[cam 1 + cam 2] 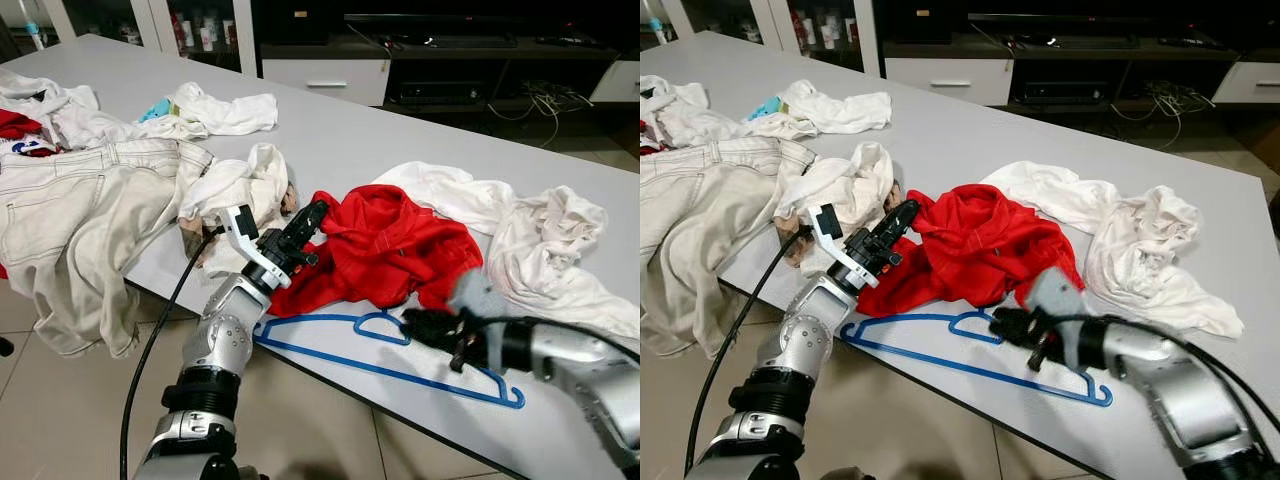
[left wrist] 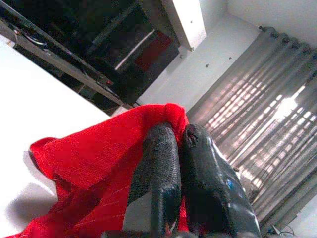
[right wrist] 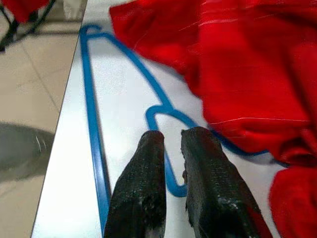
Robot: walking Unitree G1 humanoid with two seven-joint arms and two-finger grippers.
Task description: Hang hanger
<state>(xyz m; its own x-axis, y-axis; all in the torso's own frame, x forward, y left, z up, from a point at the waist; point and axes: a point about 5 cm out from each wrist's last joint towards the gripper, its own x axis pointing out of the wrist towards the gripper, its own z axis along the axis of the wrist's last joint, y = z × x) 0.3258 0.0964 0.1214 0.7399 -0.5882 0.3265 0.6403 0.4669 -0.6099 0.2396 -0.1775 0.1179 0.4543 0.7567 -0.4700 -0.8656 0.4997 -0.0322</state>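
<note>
A blue wire hanger point(image 1: 310, 319) lies flat on the grey table point(image 1: 400, 130) close to its front edge. Its hook point(image 3: 157, 110) points toward a crumpled red shirt point(image 1: 390, 245) just behind it. My left gripper point(image 1: 315, 212) is shut on the red shirt's left edge, and red cloth point(image 2: 99, 163) bunches around the fingertips. My right gripper point(image 1: 412, 322) comes in low from the right. Its fingers point(image 3: 141, 183) stand almost together over the hook's bend, not shut on the wire there. Part of the hanger's hook is hidden under the shirt.
A white garment point(image 1: 540, 240) lies to the right of the shirt. Beige jeans point(image 1: 80, 200) and more white clothes point(image 1: 240, 185) cover the table's left side. A black cable point(image 1: 160, 330) hangs by my left arm. A low TV cabinet point(image 1: 330, 75) stands behind the table.
</note>
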